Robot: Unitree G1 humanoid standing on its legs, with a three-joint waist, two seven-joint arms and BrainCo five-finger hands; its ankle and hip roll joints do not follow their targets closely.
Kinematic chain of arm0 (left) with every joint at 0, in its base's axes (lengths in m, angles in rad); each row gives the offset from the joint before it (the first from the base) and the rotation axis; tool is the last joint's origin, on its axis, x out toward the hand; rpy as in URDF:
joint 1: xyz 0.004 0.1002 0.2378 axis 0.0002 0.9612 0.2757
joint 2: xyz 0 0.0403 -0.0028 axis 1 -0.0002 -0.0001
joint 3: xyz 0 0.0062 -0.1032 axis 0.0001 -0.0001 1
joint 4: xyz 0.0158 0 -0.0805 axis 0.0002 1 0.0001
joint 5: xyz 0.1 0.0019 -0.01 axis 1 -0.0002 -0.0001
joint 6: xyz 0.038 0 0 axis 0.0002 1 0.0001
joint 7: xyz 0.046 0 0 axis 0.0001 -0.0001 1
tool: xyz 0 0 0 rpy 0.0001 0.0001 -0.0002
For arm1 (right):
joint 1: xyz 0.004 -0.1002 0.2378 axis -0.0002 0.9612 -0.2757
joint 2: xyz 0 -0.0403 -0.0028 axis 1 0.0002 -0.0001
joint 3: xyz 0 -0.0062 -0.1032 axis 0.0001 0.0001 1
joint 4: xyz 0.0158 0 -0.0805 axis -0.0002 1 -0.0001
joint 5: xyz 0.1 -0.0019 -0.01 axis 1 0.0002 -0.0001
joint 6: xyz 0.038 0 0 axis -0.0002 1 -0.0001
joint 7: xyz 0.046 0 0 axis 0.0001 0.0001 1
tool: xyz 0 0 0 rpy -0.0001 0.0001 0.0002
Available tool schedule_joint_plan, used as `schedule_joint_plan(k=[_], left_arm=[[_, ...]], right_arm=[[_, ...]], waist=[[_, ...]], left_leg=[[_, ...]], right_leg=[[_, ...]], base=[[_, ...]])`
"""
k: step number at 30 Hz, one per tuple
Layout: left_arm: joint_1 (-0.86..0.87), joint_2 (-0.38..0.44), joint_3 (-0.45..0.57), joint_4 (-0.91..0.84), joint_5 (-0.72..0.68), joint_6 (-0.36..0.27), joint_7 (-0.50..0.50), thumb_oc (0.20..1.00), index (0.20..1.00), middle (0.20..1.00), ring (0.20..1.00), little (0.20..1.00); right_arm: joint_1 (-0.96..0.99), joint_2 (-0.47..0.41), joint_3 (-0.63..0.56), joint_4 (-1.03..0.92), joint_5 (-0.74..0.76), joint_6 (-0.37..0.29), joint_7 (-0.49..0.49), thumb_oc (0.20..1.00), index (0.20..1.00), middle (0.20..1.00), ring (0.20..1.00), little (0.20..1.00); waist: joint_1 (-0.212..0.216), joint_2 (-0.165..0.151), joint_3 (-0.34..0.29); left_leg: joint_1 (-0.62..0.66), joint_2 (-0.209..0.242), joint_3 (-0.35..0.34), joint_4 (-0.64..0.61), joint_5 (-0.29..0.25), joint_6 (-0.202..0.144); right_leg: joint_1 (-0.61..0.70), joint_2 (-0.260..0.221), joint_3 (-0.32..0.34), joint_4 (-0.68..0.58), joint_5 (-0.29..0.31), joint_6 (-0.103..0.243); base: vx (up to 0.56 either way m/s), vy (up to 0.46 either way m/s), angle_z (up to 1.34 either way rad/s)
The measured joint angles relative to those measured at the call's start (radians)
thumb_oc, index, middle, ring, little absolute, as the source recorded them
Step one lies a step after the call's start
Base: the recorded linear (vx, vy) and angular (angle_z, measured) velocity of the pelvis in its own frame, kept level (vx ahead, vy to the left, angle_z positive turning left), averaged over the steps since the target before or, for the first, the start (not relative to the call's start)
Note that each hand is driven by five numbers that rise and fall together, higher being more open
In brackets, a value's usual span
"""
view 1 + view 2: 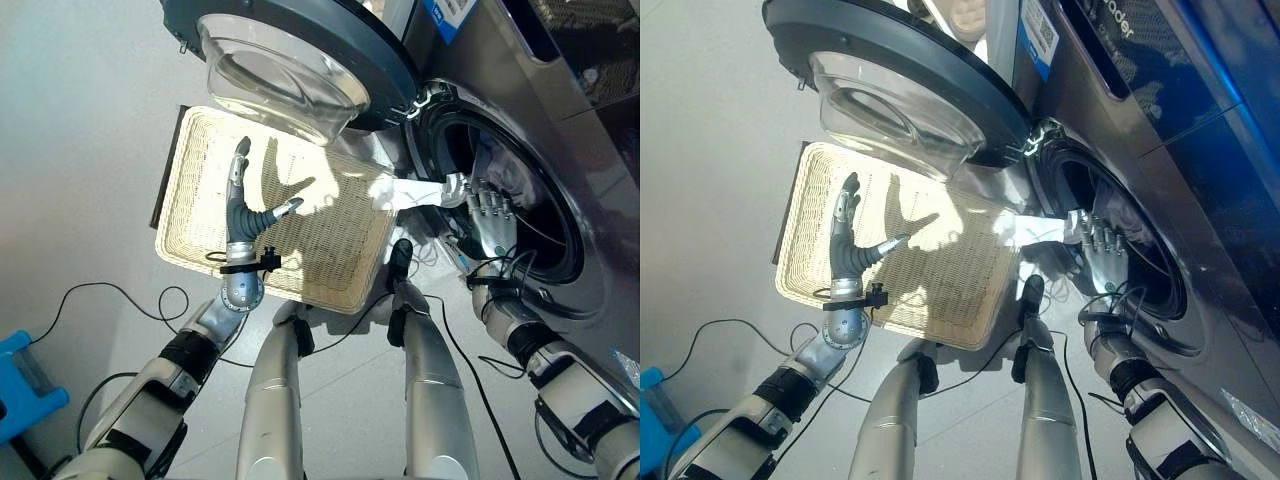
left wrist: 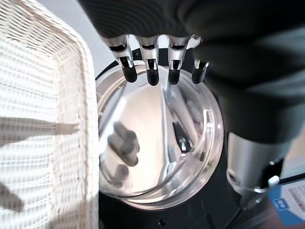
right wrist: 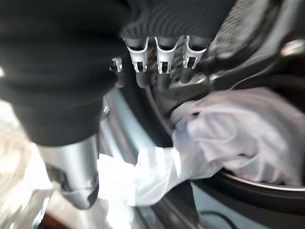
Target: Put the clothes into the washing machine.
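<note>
- The washing machine [image 1: 560,130] stands on the robot's right with its round door [image 1: 290,50] swung wide open above the floor.
- The wicker basket [image 1: 200,180] lies just beside the machine, under the open door, and no clothes show in it.
- A white garment [image 3: 209,138] lies mostly inside the drum, but a sleeve-like tail [image 1: 410,192] trails out over the door sill towards the basket's corner.
- The right hand [image 1: 492,215] is at the drum mouth, fingers straight and relaxed, moving above the cloth without closing on it.
- The left hand [image 1: 243,205] hovers over the basket, fingers spread, holding nothing.
- To finish well, the right hand should likely sweep the hanging tail up over the sill and push it deep into the drum, so nothing catches in the door seal.
</note>
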Motion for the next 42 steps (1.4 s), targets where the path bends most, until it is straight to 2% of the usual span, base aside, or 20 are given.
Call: schedule_joint_plan(k=[1, 2, 4, 7, 8, 9, 13, 20, 23, 24, 27, 29, 32, 40, 41, 42], left_arm=[[-0.018, -0.011, -0.012, 0.041, 0.0, 0.0, -0.014, 1.0, 1.0, 1.0, 1.0, 1.0], [-0.018, -0.011, -0.012, 0.041, 0.0, 0.0, -0.014, 1.0, 1.0, 1.0, 1.0, 1.0], [-0.023, -0.018, -0.031, 0.071, -0.001, 0.018, -0.039, 1.0, 1.0, 1.0, 1.0, 1.0], [-0.018, -0.062, -0.045, 0.121, -0.025, 0.079, -0.09, 1.0, 1.0, 1.0, 1.0, 1.0], [-0.018, -0.062, -0.045, 0.121, -0.025, 0.079, -0.09, 1.0, 1.0, 1.0, 1.0, 1.0], [-0.016, -0.077, -0.056, 0.144, -0.044, 0.11, -0.11, 1.0, 1.0, 1.0, 1.0, 1.0], [0.003, -0.083, -0.056, 0.156, -0.065, 0.122, -0.122, 1.0, 1.0, 1.0, 1.0, 1.0], [0.008, -0.082, -0.051, 0.145, -0.068, 0.106, -0.115, 1.0, 1.0, 1.0, 1.0, 1.0], [0.008, -0.082, -0.046, 0.117, -0.07, 0.089, -0.102, 1.0, 1.0, 1.0, 1.0, 1.0], [0.008, -0.082, -0.044, 0.098, -0.07, 0.072, -0.089, 1.0, 1.0, 1.0, 1.0, 1.0], [0.007, -0.083, -0.043, 0.072, -0.07, 0.062, -0.078, 1.0, 1.0, 1.0, 1.0, 1.0], [0.006, -0.083, -0.042, 0.033, -0.07, 0.058, -0.067, 1.0, 1.0, 1.0, 1.0, 1.0], [0.008, -0.083, -0.037, 0.001, -0.07, 0.04, -0.062, 1.0, 1.0, 1.0, 1.0, 1.0], [0.012, -0.083, -0.037, -0.051, -0.07, 0.037, -0.051, 1.0, 1.0, 1.0, 1.0, 1.0], [0.012, -0.083, -0.037, -0.051, -0.07, 0.037, -0.051, 1.0, 1.0, 1.0, 1.0, 1.0], [0.012, -0.083, -0.037, -0.052, -0.07, 0.038, -0.051, 1.0, 1.0, 1.0, 1.0, 1.0]], right_arm=[[-0.054, 0.006, 0.04, 0.073, -0.019, 0.001, 0.046, 1.0, 1.0, 1.0, 1.0, 1.0], [-0.054, 0.006, 0.04, 0.073, -0.019, 0.001, 0.046, 1.0, 1.0, 1.0, 1.0, 1.0], [-0.13, 0.006, 0.071, 0.09, -0.069, 0.005, 0.117, 1.0, 1.0, 1.0, 1.0, 1.0], [-0.157, 0.01, 0.1, 0.111, -0.119, 0.029, 0.231, 1.0, 1.0, 1.0, 1.0, 1.0], [-0.157, 0.01, 0.1, 0.111, -0.119, 0.029, 0.231, 1.0, 1.0, 1.0, 1.0, 1.0], [-0.154, 0.011, 0.105, 0.117, -0.126, 0.044, 0.268, 1.0, 1.0, 1.0, 1.0, 1.0], [-0.169, 0.014, 0.105, 0.135, -0.126, 0.078, 0.328, 1.0, 1.0, 1.0, 1.0, 1.0], [-0.21, 0.006, 0.105, 0.174, -0.127, 0.129, 0.431, 1.0, 1.0, 1.0, 1.0, 1.0], [-0.237, -0.006, 0.104, 0.202, -0.137, 0.139, 0.514, 1.0, 1.0, 1.0, 1.0, 1.0], [-0.247, -0.008, 0.108, 0.215, -0.148, 0.139, 0.571, 1.0, 1.0, 1.0, 1.0, 1.0], [-0.254, -0.008, 0.107, 0.226, -0.148, 0.144, 0.625, 1.0, 1.0, 1.0, 1.0, 1.0], [-0.257, -0.01, 0.104, 0.246, -0.141, 0.164, 0.678, 1.0, 1.0, 1.0, 1.0, 1.0], [-0.261, -0.012, 0.096, 0.269, -0.091, 0.188, 0.704, 1.0, 1.0, 1.0, 1.0, 1.0], [-0.266, -0.029, 0.051, 0.288, -0.022, 0.26, 0.734, 1.0, 1.0, 1.0, 1.0, 1.0], [-0.268, -0.033, 0.04, 0.288, -0.011, 0.267, 0.734, 0.718, 0.718, 0.718, 0.718, 0.718], [-0.269, -0.036, 0.036, 0.288, 0.003, 0.27, 0.734, 0.307, 0.307, 0.307, 0.307, 0.307]], waist=[[0.021, 0.001, -0.001], [0.021, 0.001, -0.001], [0.039, 0.001, -0.001], [0.061, 0.001, -0.001], [0.061, 0.001, -0.001], [0.073, 0.001, -0.001], [0.086, 0.001, -0.001], [0.103, 0.002, -0.001], [0.106, 0.002, -0.001], [0.107, 0.003, -0.001], [0.109, 0.005, 0.0], [0.127, 0.011, 0.0], [0.146, 0.021, 0.0], [0.158, 0.029, -0.001], [0.158, 0.03, -0.001], [0.158, 0.03, -0.001]], left_leg=[[-0.001, 0.001, -0.005, -0.002, 0.001, -0.001], [-0.001, 0.001, -0.005, -0.002, 0.001, -0.001], [-0.011, 0.001, -0.012, -0.004, 0.004, -0.001], [-0.016, -0.005, -0.022, -0.005, 0.006, -0.001], [-0.016, -0.005, -0.022, -0.005, 0.006, -0.001], [-0.021, -0.008, -0.029, -0.009, 0.01, 0.0], [-0.027, -0.026, -0.043, -0.017, 0.02, 0.01], [-0.056, -0.052, -0.062, -0.02, 0.032, 0.022], [-0.071, -0.062, -0.066, -0.02, 0.036, 0.026], [-0.083, -0.066, -0.067, -0.021, 0.039, 0.027], [-0.097, -0.069, -0.067, -0.021, 0.043, 0.03], [-0.102, -0.073, -0.068, -0.022, 0.046, 0.03], [-0.11, -0.076, -0.07, -0.022, 0.047, 0.032], [-0.145, -0.089, -0.071, -0.021, 0.051, 0.037], [-0.147, -0.091, -0.071, -0.021, 0.051, 0.037], [-0.148, -0.091, -0.071, -0.021, 0.051, 0.038]], right_leg=[[0.0, -0.001, -0.003, -0.001, 0.0, 0.0], [0.0, -0.001, -0.003, -0.001, 0.0, 0.0], [-0.004, -0.005, -0.015, -0.001, 0.0, -0.001], [-0.004, -0.011, -0.028, -0.001, -0.002, -0.002], [-0.004, -0.011, -0.028, -0.001, -0.002, -0.002], [-0.006, -0.018, -0.038, -0.001, -0.002, -0.003], [-0.007, -0.039, -0.057, 0.01, -0.006, 0.003], [-0.036, -0.072, -0.07, 0.041, -0.015, 0.012], [-0.053, -0.084, -0.074, 0.056, -0.018, 0.015], [-0.067, -0.087, -0.074, 0.059, -0.018, 0.015], [-0.082, -0.092, -0.073, 0.065, -0.018, 0.015], [-0.087, -0.094, -0.073, 0.068, -0.021, 0.017], [-0.098, -0.1, -0.074, 0.075, -0.024, 0.018], [-0.142, -0.116, -0.072, 0.099, -0.032, 0.021], [-0.144, -0.118, -0.072, 0.1, -0.032, 0.022], [-0.145, -0.119, -0.072, 0.101, -0.033, 0.022]], base=[[-0.01, -0.031, 0.01], [-0.02, -0.067, 0.08], [-0.02, -0.1, 0.08], [-0.01, -0.066, 0.05], [-0.01, -0.056, 0.12], [0.0, -0.038, 0.1], [-0.01, -0.056, 0.17], [0.0, -0.015, 0.13], [-0.01, 0.018, 0.09], [0.0, 0.007, 0.04], [0.01, 0.008, 0.04], [0.0, 0.004, 0.02], [0.0, 0.01, 0.02], [0.0, 0.006, 0.03], [0.0, 0.0, 0.0], [0.0, 0.011, 0.03]])
